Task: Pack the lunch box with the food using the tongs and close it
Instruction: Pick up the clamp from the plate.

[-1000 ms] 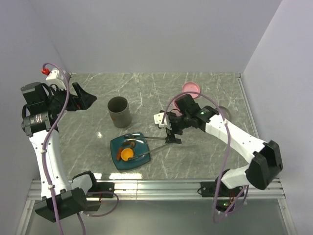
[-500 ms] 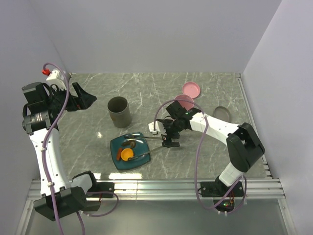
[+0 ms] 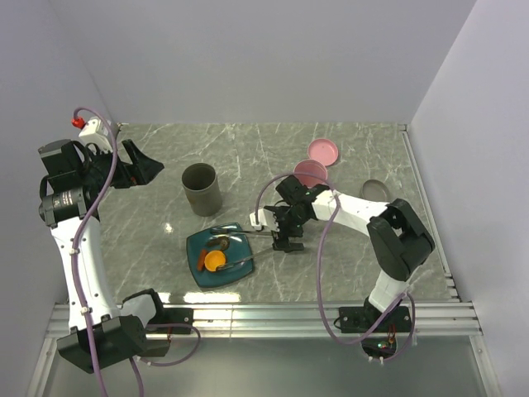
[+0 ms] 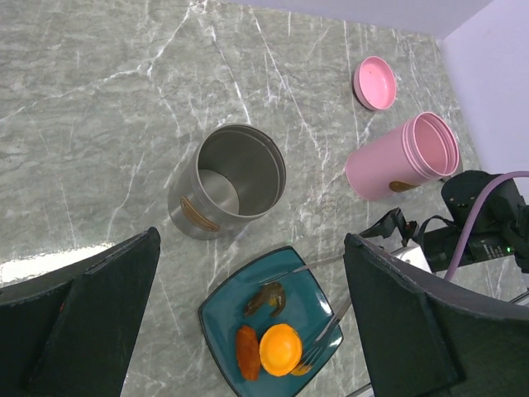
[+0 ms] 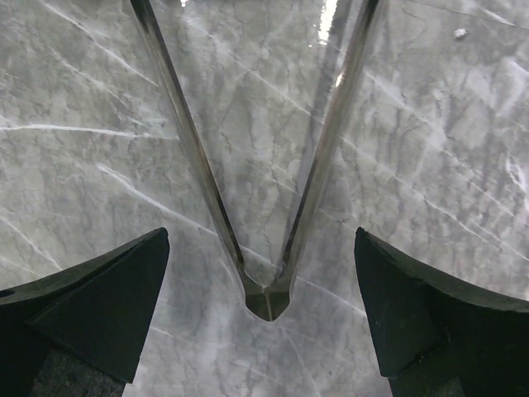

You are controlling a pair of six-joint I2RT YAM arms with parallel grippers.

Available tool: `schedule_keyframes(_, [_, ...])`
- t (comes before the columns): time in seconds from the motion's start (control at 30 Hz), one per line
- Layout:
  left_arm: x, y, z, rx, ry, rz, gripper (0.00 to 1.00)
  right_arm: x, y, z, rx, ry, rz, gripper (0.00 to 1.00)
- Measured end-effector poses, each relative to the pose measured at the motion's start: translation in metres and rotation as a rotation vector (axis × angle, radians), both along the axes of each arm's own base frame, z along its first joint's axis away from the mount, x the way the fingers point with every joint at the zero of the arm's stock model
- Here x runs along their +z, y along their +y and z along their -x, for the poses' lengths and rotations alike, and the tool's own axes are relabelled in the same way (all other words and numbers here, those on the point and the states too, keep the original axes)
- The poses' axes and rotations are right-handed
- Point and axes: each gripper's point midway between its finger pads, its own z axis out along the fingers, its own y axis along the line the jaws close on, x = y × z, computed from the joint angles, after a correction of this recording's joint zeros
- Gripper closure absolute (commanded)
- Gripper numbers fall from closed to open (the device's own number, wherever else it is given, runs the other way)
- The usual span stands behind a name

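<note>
The teal plate (image 3: 201, 271) holds the food: a round orange piece (image 4: 280, 349), a thin brown piece (image 4: 267, 296) and a red-brown piece (image 4: 247, 351). The silver tongs (image 3: 252, 234) lie flat, tips on the plate, joined end (image 5: 266, 299) on the table to its right. My right gripper (image 3: 287, 234) is open, a finger on either side of that joined end and touching neither arm (image 5: 261, 248). The pink lunch box (image 4: 403, 157) stands open behind the right arm, its pink lid (image 4: 374, 83) farther back. My left gripper (image 3: 140, 165) hangs open and empty, high at the left (image 4: 250, 240).
A steel cup (image 3: 202, 188) stands open behind the plate. A grey round piece (image 3: 374, 190) lies at the right near the table's edge. Grey walls close in the table at the back and both sides.
My right gripper has come almost straight down over the tongs' joined end, with its arm folding in. The left arm and the tongs have not moved.
</note>
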Motion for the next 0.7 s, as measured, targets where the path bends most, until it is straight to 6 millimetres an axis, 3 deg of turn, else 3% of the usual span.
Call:
schedule_keyframes(0.37, [0.0, 0.0, 0.0, 0.0, 0.001, 0.0, 0.01, -0.014, 0.016, 0.015, 0.031, 0.012, 0.054, 0.0])
schedule_keyframes(0.7, [0.0, 0.0, 0.0, 0.0, 0.001, 0.001, 0.01, -0.018, 0.036, 0.006, 0.0, -0.02, 0.077, 0.0])
